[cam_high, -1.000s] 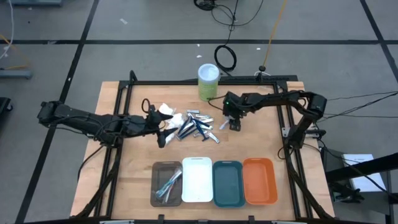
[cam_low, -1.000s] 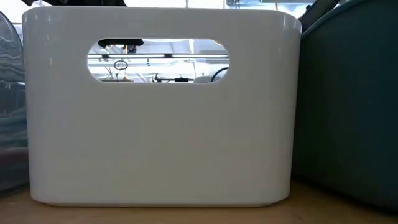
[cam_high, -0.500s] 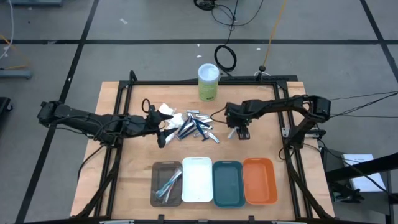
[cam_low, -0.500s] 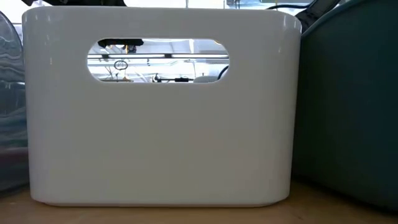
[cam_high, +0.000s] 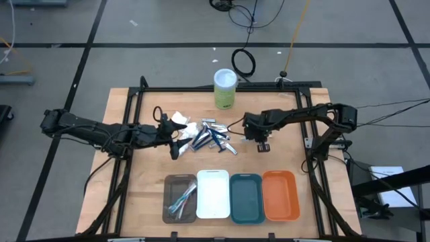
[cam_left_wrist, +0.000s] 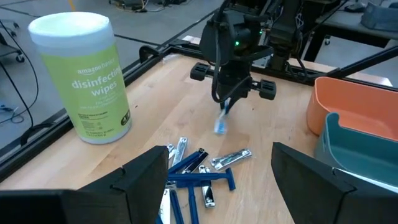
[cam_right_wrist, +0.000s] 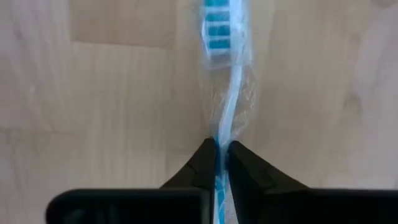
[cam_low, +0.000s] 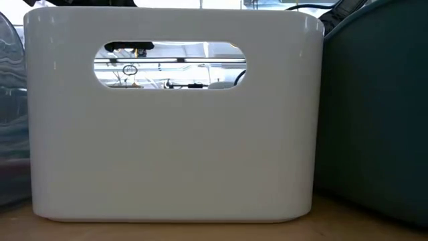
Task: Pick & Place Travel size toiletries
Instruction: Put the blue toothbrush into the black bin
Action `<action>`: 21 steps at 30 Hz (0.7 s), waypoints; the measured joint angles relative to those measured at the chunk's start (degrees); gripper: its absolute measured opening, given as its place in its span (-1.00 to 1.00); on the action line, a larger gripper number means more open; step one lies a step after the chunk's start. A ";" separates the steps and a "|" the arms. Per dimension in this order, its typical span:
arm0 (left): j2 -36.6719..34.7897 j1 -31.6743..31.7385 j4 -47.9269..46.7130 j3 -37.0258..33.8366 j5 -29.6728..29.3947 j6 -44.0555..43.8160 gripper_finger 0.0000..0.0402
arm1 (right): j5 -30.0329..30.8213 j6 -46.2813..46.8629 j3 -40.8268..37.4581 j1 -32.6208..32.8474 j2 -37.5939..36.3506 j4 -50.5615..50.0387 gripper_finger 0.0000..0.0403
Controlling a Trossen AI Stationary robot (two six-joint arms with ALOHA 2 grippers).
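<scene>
The travel size toiletries lie in a loose pile (cam_high: 208,134) at mid-table: white wads (cam_high: 180,121), dark blue razors (cam_left_wrist: 199,180) and small silver tools (cam_left_wrist: 230,160). My right gripper (cam_high: 260,138) is right of the pile, shut on a pale teal toothbrush (cam_left_wrist: 222,118) in a clear wrapper. My left gripper (cam_high: 176,143) waits open at the pile's left side, its fingers (cam_left_wrist: 143,180) wide apart with nothing between them. More toothbrushes lie in the brown tray (cam_high: 180,198). My right gripper pinches the toothbrush's handle (cam_right_wrist: 219,146) between its two fingers, wrapper and all. The fingers point down from above. The brush runs out flat ahead of them, with its bristle head (cam_right_wrist: 217,25) farthest away. Whether the head touches the table I cannot tell.
A green-and-white wipes canister (cam_high: 225,89) stands at the far edge behind the pile. Brown, white (cam_high: 213,195), teal (cam_high: 246,197) and orange (cam_high: 280,195) trays stand in a row at the near edge. The white tray's wall (cam_low: 167,120) fills the low view.
My right gripper has moved from beside the pile toward the table's near edge. Its fingers have closed, and it now holds the wrapped toothbrush. My left arm has kept still.
</scene>
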 joint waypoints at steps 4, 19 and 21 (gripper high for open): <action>0.00 0.00 0.02 0.00 0.00 -0.78 0.40 | 0.09 2.53 0.00 -0.04 -0.45 0.62 -0.91; 0.00 0.00 5.39 -0.02 -0.17 0.40 0.40 | -7.63 10.10 -4.36 1.09 -22.62 25.71 -0.94; 1.13 0.04 6.60 -0.02 -0.28 1.47 0.40 | -12.26 11.31 -8.36 1.94 -24.22 38.38 -0.94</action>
